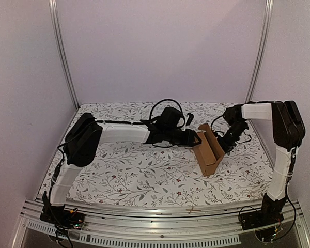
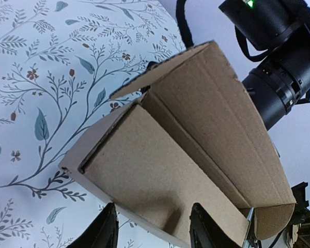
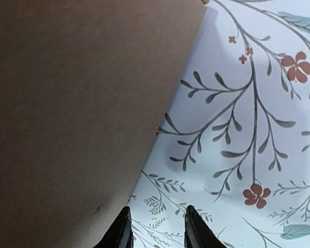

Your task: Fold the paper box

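Nearest the left wrist lens: the two black fingertips (image 2: 109, 227) of my left gripper (image 2: 155, 225). They stand roughly half apart at the lower edge of the plain brown corrugated-cardboard paper box (image 2: 196, 155). One fingertip overlaps the near panel and the other sits just beside its edge; whether they press on the cardboard I cannot tell. The paper box is partly folded into an open trough, with one long wall raised, a flap leaning over the far end and a rounded tab at the near right corner. Behind that wall: the black wrist of my right arm (image 2: 279, 77). Right wrist view: my right gripper (image 3: 155, 225) has a narrow gap between its tips, and that gap shows only the table (image 3: 248, 129), white with a print of grey sprigs and small red flowers. A brown cardboard face fills the left of this view, close to the left tip. Overhead view: the paper box (image 1: 209, 150) rests on the table (image 1: 134, 170) right of centre, with my left gripper (image 1: 195, 138) at its left side and my right gripper (image 1: 228, 140) at its right side.
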### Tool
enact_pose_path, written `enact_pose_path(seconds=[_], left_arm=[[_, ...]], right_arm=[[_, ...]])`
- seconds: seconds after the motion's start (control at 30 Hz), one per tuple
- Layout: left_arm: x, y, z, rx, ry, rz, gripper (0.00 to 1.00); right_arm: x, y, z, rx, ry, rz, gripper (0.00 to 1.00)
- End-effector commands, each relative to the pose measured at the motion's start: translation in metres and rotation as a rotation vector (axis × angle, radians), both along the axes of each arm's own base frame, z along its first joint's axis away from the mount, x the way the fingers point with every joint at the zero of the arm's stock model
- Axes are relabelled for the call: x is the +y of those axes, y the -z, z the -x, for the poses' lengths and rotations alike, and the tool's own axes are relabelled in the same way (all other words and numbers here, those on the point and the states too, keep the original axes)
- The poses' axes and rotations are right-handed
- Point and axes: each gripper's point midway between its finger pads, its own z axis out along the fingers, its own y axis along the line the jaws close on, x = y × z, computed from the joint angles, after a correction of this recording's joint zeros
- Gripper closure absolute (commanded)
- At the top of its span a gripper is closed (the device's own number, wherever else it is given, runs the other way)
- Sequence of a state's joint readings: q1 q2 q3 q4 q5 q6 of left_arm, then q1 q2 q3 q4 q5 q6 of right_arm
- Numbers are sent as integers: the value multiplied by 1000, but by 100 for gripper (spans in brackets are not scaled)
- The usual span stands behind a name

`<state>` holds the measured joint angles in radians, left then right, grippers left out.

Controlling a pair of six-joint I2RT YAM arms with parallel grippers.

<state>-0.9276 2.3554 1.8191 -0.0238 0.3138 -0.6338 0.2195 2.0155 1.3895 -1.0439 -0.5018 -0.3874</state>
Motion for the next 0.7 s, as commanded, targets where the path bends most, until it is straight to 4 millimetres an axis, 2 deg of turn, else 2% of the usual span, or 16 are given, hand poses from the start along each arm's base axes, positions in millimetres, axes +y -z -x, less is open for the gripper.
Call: enact_pose_path(seconds=[0.0, 0.1, 0.2, 0.3, 0.4, 0.53, 0.67], left_arm=[[-16, 9, 15, 31, 46, 3, 53], [-25, 14, 17, 45, 57, 12, 53], [-34, 20, 18, 63, 70, 25, 53], [-41, 14, 21, 66, 82, 49, 53], [-39, 7, 23, 54, 81, 55, 54], [-26, 0, 28, 41, 75, 37, 53], [-8, -9, 31, 11, 61, 33, 53]], right_arm=[[-22, -14, 4, -14, 41, 46, 66], [-32, -15, 3, -3, 76, 61, 64], [-29, -19, 7, 4, 84, 23, 63], [-11, -31, 12, 26, 86, -98, 62], [7, -45, 17, 71, 88, -232, 63], [30, -57, 18, 151, 99, -374, 63], [58, -52, 22, 217, 53, -416, 63]])
